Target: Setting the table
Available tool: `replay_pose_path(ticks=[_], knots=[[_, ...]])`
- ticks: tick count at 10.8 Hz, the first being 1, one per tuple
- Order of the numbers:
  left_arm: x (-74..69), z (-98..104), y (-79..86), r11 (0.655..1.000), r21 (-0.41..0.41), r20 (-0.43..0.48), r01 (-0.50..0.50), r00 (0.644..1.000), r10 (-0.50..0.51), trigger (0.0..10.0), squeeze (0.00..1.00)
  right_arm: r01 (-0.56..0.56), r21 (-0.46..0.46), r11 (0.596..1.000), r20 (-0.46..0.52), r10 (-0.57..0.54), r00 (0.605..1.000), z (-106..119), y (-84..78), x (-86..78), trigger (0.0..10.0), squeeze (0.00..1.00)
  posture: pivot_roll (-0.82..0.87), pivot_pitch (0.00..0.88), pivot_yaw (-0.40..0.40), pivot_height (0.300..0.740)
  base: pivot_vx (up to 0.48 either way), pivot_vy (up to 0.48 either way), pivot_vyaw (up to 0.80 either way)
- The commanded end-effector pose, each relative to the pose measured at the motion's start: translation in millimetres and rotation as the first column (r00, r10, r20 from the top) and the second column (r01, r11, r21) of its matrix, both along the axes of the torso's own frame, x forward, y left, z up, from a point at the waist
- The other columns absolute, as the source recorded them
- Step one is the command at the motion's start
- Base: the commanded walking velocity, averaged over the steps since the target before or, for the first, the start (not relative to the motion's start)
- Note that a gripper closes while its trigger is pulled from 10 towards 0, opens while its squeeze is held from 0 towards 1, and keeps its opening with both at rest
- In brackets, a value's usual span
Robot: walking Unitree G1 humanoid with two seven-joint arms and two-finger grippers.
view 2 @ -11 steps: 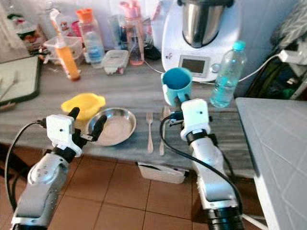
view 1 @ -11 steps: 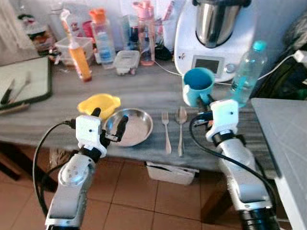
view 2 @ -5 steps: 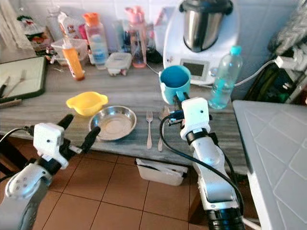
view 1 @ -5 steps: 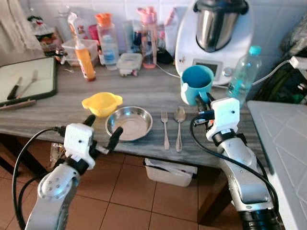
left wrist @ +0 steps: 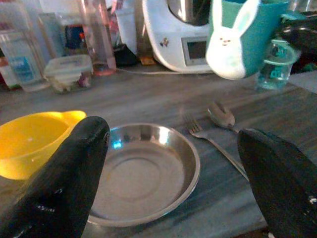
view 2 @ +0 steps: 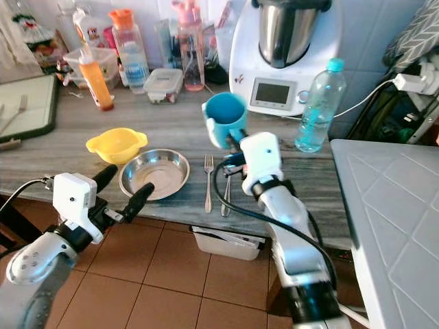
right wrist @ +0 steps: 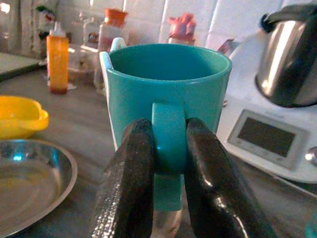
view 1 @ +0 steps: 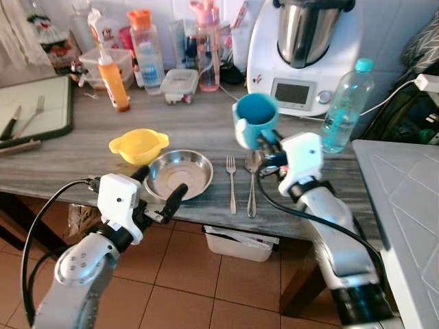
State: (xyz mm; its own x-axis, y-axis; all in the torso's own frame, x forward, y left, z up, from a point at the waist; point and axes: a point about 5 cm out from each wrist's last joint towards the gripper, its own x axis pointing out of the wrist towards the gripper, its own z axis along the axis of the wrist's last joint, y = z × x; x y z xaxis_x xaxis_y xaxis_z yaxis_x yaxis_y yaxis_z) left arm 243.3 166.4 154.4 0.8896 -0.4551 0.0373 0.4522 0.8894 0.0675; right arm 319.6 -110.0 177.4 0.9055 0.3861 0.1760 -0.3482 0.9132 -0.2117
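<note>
The right hand [right wrist: 166,163] had its fingers clamped on the handle of the teal mug [view 1: 255,121], held upright above the surface [view 1: 82,154], over the spoon [view 1: 252,179]; mouth up, long axis vertical, handle toward the robot; best lowered level, beyond the fork [view 1: 231,181] and spoon; the left hand [view 1: 159,195] gaped empty before the steel plate [view 1: 178,175].

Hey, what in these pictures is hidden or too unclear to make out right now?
- Teal mug: its inside bottom, hidden by its own rim in the right wrist view.
- Spoon: bowl end partly covered by the right pincer in the eye views.
- Labels on the bottles at the back: too small to read.
- Utensils on the green board: cut off by the picture edge.
</note>
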Motion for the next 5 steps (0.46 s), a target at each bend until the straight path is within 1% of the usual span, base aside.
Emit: replay_pose_path(ticks=[1,2,3,4,5], knots=[[-3.5,3,1.3,1.0,0.008,0.0,0.012,1.0,-0.012,10.0,0.0,-0.013,-0.003,1.0,0.017,0.013,1.0,3,3.1,3.9,10.0,0.0,0.07,0.084,0.021,0.74,0.0,0.0,0.0],[-5.5,1,1.5,1.0,0.007,-0.014,0.005,1.0,-0.005,10.0,0.0,-0.016,-0.005,1.0,0.002,0.016,1.0,0,4.7,10.2,10.0,0.0,0.07,0.089,0.017,0.74,0.0,0.0,0.0],[-9.7,1,-3.3,1.0,-0.002,-0.025,0.013,1.0,-0.013,10.0,0.0,-0.038,0.001,0.999,-0.008,0.038,0.999,0,12.3,18.9,10.0,0.0,0.08,0.099,0.011,0.74,0.0,0.0,0.0],[-10.3,1,-5.0,1.0,0.0,-0.023,0.016,1.0,-0.016,10.0,0.0,-0.051,0.006,0.999,-0.008,0.051,0.999,1,16.1,20.8,10.0,0.0,0.08,0.102,0.008,0.74,0.0,0.0,0.0],[-12.3,1,-7.9,1.0,0.002,-0.02,0.024,1.0,-0.024,10.0,0.0,-0.076,0.005,0.997,-0.006,0.076,0.997,1,23.7,23.3,10.0,0.0,0.09,0.108,0.005,0.74,0.0,0.0,0.0]])
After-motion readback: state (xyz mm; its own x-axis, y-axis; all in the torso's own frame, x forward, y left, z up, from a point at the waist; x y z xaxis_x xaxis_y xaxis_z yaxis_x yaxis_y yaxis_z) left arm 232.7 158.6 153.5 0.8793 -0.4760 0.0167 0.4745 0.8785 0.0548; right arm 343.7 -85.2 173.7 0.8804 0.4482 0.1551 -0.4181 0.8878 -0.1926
